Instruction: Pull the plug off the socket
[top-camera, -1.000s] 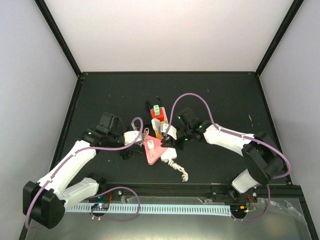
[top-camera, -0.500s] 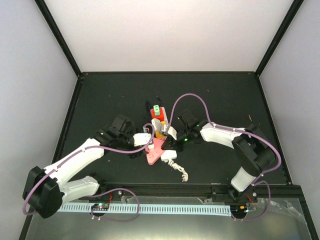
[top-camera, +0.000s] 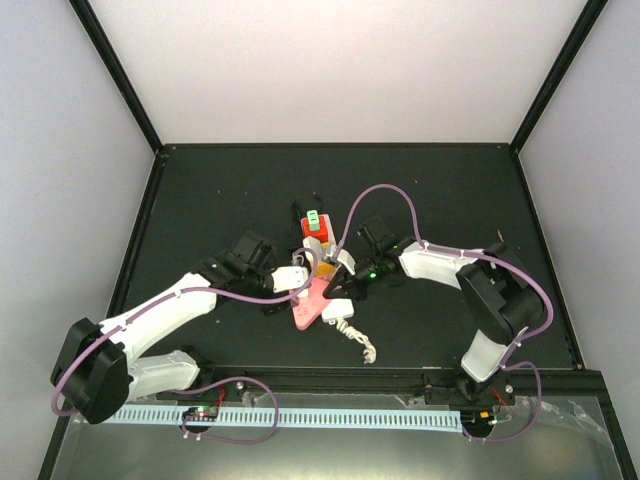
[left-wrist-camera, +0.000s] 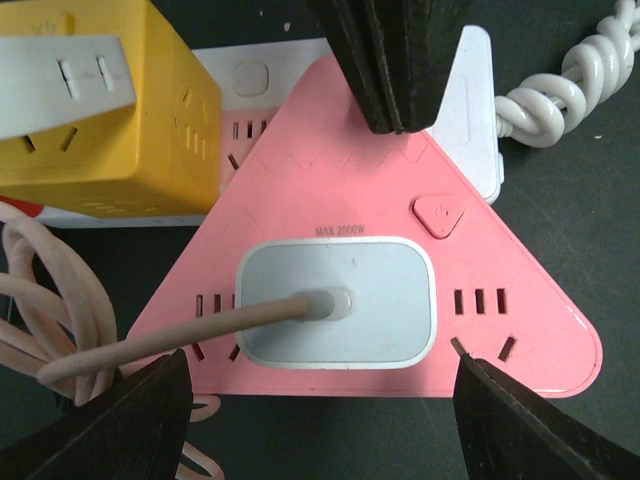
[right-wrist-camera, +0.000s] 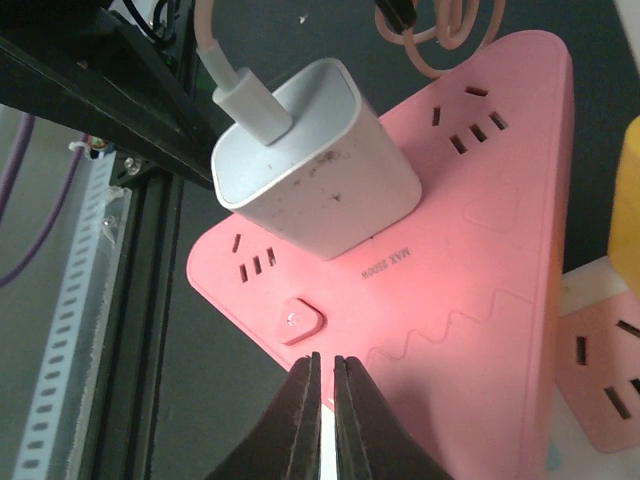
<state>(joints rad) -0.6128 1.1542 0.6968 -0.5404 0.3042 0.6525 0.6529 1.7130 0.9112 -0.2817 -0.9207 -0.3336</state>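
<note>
The left end effector (left-wrist-camera: 322, 375) stands spread, one finger on each side of the white plug (left-wrist-camera: 335, 300). The plug sits between them in the pink triangular socket (left-wrist-camera: 520, 320), which lies over the white power strip (left-wrist-camera: 470, 110). The right end effector (right-wrist-camera: 325, 365), pressed together, seems to rest its tips on the pink face just beyond the plug. If they slip, the pink socket may lift with the plug.
</note>
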